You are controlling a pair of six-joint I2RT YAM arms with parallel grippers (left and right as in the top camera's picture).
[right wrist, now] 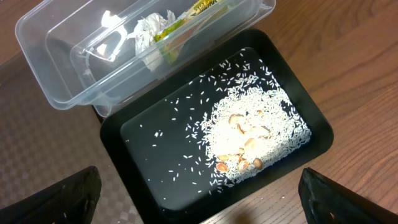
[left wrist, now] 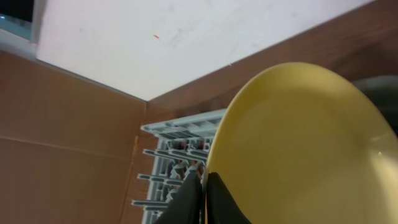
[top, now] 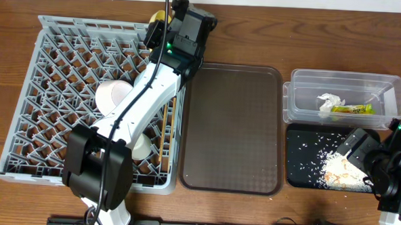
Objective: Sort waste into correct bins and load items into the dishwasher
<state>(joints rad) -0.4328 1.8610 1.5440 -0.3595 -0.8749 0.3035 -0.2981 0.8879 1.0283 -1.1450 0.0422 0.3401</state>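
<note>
The grey dish rack (top: 52, 86) has the yellow plate (left wrist: 298, 143) above its far right corner, clamped at the rim by the left gripper (left wrist: 204, 200), while the right gripper (right wrist: 205, 208) hangs wide open over the black tray (right wrist: 143, 149), which holds rice scraps (right wrist: 255, 134).

brown tray (top: 234, 127) lay bare between dish rack (top: 59, 93) and clear tub (top: 391, 83); left arm (top: 143, 100) blocked the rack's right side.

A black tray (right wrist: 146, 177) holds a heap of white rice (right wrist: 255, 134) with brownish bits toward 3 o'clock, loose grains scattered around. At 11 o'clock a clear tub (right wrist: 59, 90) holds a crumpled napkin (right wrist: 147, 31) and yellow-green wrapper (right wrist: 189, 14). The right gripper (right wrist: 199, 208) shows fingertips at 5 and 7 o'clock, wide apart
</note>
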